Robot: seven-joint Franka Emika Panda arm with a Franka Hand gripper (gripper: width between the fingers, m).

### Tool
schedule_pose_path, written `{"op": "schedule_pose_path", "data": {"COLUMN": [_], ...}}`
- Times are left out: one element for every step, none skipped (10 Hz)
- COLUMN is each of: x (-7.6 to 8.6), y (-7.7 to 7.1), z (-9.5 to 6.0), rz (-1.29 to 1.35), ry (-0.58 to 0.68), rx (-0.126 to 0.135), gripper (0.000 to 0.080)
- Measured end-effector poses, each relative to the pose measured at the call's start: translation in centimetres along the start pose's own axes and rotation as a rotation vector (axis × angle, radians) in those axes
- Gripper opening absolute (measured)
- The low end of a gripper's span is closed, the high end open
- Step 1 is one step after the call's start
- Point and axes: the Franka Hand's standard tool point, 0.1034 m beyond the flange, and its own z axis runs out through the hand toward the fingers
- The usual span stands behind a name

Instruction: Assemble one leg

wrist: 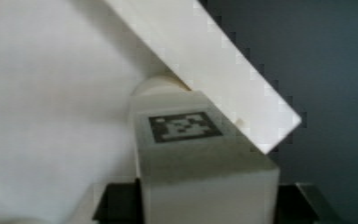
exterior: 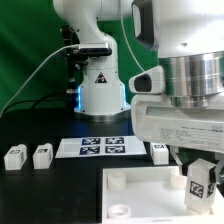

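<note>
My gripper (exterior: 200,172) is shut on a leg (exterior: 199,187), a small white block with a black-and-white tag facing out. It holds the leg upright over the near right corner of the large white tray-like piece (exterior: 140,195). In the wrist view the leg (wrist: 197,150) stands between my dark fingers (wrist: 123,203), its far end at the raised rim (wrist: 211,60) of the tray-like piece. I cannot tell whether the leg touches the piece. Two more legs (exterior: 14,155) (exterior: 42,155) lie at the exterior view's left. A third one (exterior: 160,151) lies beside the marker board.
The marker board (exterior: 103,146) lies in front of the robot's base (exterior: 103,90). Round sockets (exterior: 117,180) show on the tray-like piece's left corners. The table is black, with a green backdrop behind it.
</note>
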Motion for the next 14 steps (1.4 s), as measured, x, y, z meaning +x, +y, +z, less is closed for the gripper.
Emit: {"op": "schedule_pose_path", "data": {"x": [0.03, -0.03, 0.02, 0.08, 0.06, 0.03, 0.06, 0.25, 0.15, 0.07, -0.04, 0.04, 0.08, 0.16], "y": [0.11, 0.17, 0.26, 0.35, 0.35, 0.36, 0.37, 0.36, 0.23, 0.16, 0.15, 0.20, 0.22, 0.27], "z": [0.01, -0.01, -0.03, -0.03, -0.03, 0.02, 0.01, -0.11, -0.21, -0.19, -0.15, -0.14, -0.14, -0.15], "rz": [0.117, 0.262, 0.386, 0.433, 0.430, 0.405, 0.344, 0.212, 0.061, -0.080, -0.209, -0.303, -0.373, -0.500], "ry": [0.024, 0.033, 0.032, 0.021, 0.020, 0.021, 0.021, 0.025, 0.029, 0.031, 0.033, 0.034, 0.035, 0.038], "rx": [0.016, 0.017, 0.019, 0.025, 0.025, 0.024, 0.023, 0.024, 0.023, 0.023, 0.019, 0.018, 0.016, 0.011], "gripper": [0.0314, 0.0314, 0.0315, 0.0315, 0.0339, 0.0339, 0.0518, 0.0518, 0.0621, 0.0641, 0.0641, 0.0648, 0.0648, 0.0649]}}
